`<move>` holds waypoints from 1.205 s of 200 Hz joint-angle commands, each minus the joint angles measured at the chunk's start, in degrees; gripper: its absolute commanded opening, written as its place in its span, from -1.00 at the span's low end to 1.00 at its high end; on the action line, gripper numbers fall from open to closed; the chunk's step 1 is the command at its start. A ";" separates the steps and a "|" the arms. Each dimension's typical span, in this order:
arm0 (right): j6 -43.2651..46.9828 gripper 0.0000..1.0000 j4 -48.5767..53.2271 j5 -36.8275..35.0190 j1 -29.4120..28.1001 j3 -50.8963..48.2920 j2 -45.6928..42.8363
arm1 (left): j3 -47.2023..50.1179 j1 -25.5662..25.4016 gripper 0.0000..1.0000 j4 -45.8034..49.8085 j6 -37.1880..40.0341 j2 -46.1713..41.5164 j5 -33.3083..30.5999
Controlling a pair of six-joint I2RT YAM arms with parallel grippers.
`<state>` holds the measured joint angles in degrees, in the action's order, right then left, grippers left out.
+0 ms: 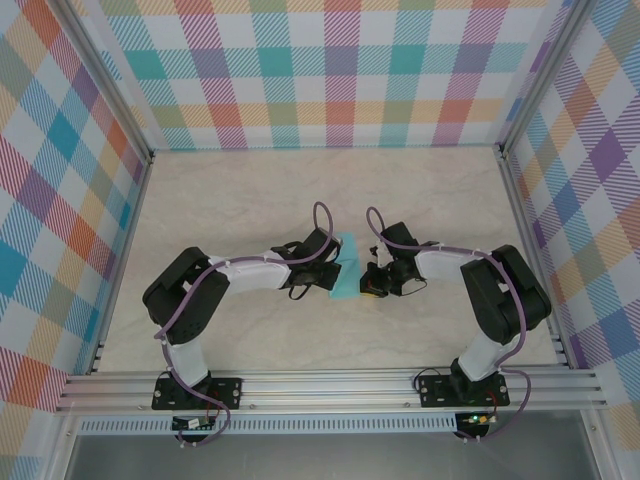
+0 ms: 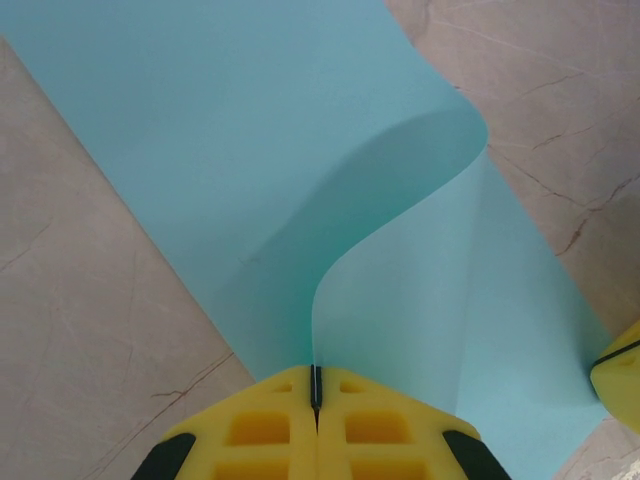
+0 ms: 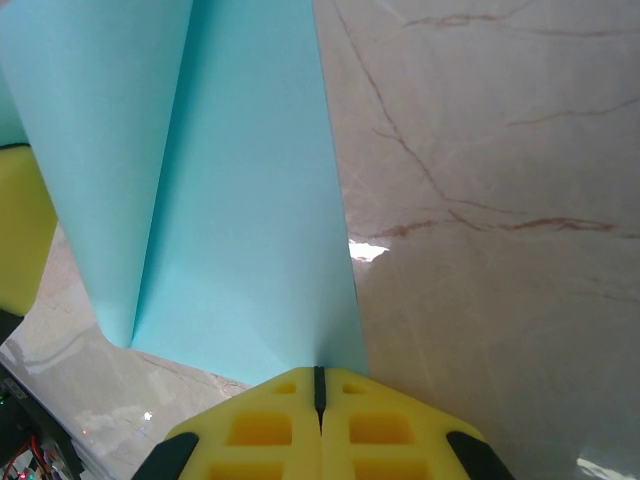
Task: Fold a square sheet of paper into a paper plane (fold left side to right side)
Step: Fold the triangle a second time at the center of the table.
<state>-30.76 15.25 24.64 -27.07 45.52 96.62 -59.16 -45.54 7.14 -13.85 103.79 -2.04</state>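
The turquoise square sheet of paper (image 1: 349, 266) lies mid-table between the two arms. My left gripper (image 1: 334, 268) is shut on one edge of it. In the left wrist view that edge stands upright in the slit between the yellow fingertips (image 2: 280, 425), and the lifted flap (image 2: 400, 290) curls over the flat part of the sheet (image 2: 200, 140). My right gripper (image 1: 373, 281) is shut. Its fingertips (image 3: 360, 425) rest on the near corner of the flat sheet (image 3: 250, 250), which spreads to both sides of the slit and is not pinched. No paper plane shape shows.
The marble-patterned tabletop (image 1: 240, 190) is walled by pastel checked panels (image 1: 330, 70) on three sides. An aluminium rail (image 1: 330, 385) with the two arm bases runs along the near edge. The right gripper's yellow finger (image 2: 622, 375) shows at the sheet's corner.
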 commanded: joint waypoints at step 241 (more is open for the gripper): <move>1.09 -0.91 2.51 -2.10 -0.90 -0.77 -0.19 | 1.80 0.98 -1.00 -1.21 0.14 2.02 -0.77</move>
<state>-30.59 16.08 23.99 -27.44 46.09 96.64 -58.28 -45.54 6.85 -13.87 104.79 -2.20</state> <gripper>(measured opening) 0.046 0.043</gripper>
